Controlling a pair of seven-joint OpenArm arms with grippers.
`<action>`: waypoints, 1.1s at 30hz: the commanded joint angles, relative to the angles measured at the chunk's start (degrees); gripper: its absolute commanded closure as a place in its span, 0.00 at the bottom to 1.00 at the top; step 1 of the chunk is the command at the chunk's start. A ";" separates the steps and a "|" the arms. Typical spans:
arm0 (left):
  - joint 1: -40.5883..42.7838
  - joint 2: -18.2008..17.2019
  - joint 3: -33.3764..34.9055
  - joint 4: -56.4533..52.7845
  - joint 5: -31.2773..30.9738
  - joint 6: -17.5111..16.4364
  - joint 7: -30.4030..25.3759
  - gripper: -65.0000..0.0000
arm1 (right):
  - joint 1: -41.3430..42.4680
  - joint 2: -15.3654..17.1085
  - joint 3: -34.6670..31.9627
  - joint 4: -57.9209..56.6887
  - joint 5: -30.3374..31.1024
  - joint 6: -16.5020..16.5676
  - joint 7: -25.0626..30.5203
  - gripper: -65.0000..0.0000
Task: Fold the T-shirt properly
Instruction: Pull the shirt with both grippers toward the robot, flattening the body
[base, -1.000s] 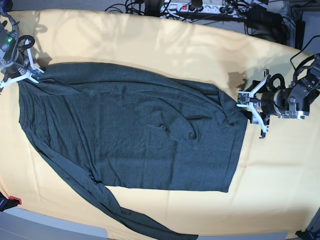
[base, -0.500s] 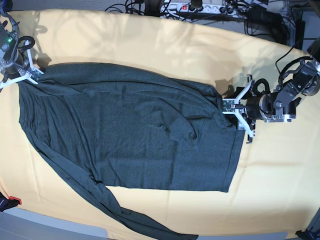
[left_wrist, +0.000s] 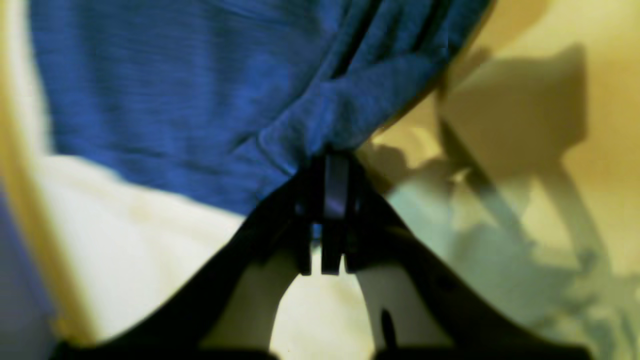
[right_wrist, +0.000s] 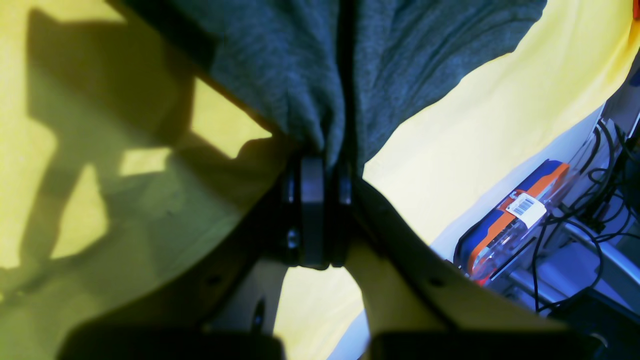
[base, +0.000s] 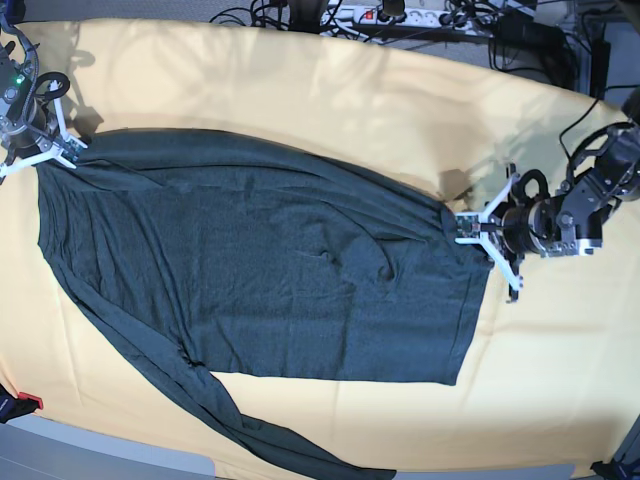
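The dark charcoal T-shirt (base: 270, 270) lies spread on the yellow cloth (base: 330, 90), one long sleeve (base: 270, 440) trailing toward the front edge. At the shirt's right edge my left gripper (base: 466, 232) is shut on a bunched fold. The left wrist view shows the fabric (left_wrist: 200, 75), tinted blue there, pinched at the closed fingertips of the left gripper (left_wrist: 334, 167). At the far left corner my right gripper (base: 62, 150) is shut on the shirt. In the right wrist view, cloth (right_wrist: 400, 50) gathers into the closed jaws of the right gripper (right_wrist: 320, 167).
A power strip (base: 395, 15) and tangled cables run along the back edge. An orange and blue box (right_wrist: 515, 220) lies beyond the table edge in the right wrist view. A small red object (base: 30, 402) sits at the front left corner.
My left gripper reached in to the shirt's right edge with jaws open, then shut on the fold and drew slightly back to the right. The right gripper stayed put.
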 joint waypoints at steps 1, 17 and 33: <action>-1.81 -2.08 -0.79 1.70 -1.38 0.61 0.13 1.00 | 0.28 1.38 0.81 0.72 -0.63 -0.17 -0.24 1.00; 0.61 -13.70 -0.79 7.96 -11.28 -4.23 0.13 1.00 | 0.13 1.53 2.27 7.23 4.57 9.66 -5.27 1.00; 8.79 -19.85 -0.79 16.02 -8.87 -4.23 -0.13 1.00 | -11.98 1.53 18.45 12.41 21.70 21.59 -11.80 1.00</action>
